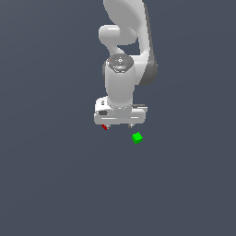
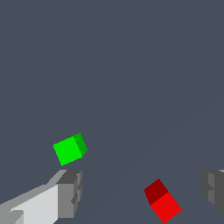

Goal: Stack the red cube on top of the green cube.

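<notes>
In the exterior view the red cube [image 1: 104, 126] peeks out from under the white gripper [image 1: 118, 125], mostly hidden by the hand. The green cube [image 1: 137, 137] lies in plain sight a little beyond the gripper, toward the exterior view's right. The wrist view shows the gripper [image 2: 142, 192] open, its grey fingertips [image 2: 70, 192] set wide apart. There the red cube [image 2: 162, 201] sits in the gap between the fingers, touching neither. The green cube [image 2: 69, 149] lies outside the gap, close to one fingertip. Nothing is held.
A plain dark grey-blue floor [image 1: 55, 184] surrounds the cubes. The white arm [image 1: 122, 60] rises behind the gripper in the exterior view.
</notes>
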You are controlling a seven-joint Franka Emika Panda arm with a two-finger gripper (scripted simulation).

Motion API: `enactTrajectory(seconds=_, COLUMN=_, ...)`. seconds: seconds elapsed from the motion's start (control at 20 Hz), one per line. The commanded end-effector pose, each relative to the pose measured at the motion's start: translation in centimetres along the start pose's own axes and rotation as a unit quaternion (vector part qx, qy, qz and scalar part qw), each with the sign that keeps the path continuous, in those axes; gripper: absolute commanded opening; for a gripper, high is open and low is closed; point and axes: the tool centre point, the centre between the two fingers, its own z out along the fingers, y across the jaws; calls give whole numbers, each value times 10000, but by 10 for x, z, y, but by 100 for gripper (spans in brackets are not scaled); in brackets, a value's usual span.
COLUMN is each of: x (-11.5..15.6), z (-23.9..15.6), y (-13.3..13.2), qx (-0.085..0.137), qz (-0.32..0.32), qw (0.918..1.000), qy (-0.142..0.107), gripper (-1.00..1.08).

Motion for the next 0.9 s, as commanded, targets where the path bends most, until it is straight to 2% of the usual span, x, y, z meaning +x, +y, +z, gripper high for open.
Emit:
enactTrajectory(seconds=0.0, x=0, z=0, y=0, qx=0, qz=0, qw=10000, qy=0, gripper=100)
enactTrajectory(seconds=0.4, x=-9, z=6, y=2, qx=0, qz=-201, qw=9998, qy=-4, gripper=100)
enactTrajectory(seconds=0.85, x=-39, z=27, y=11, qx=2, qz=-879, qw=9961, qy=-18, gripper=100)
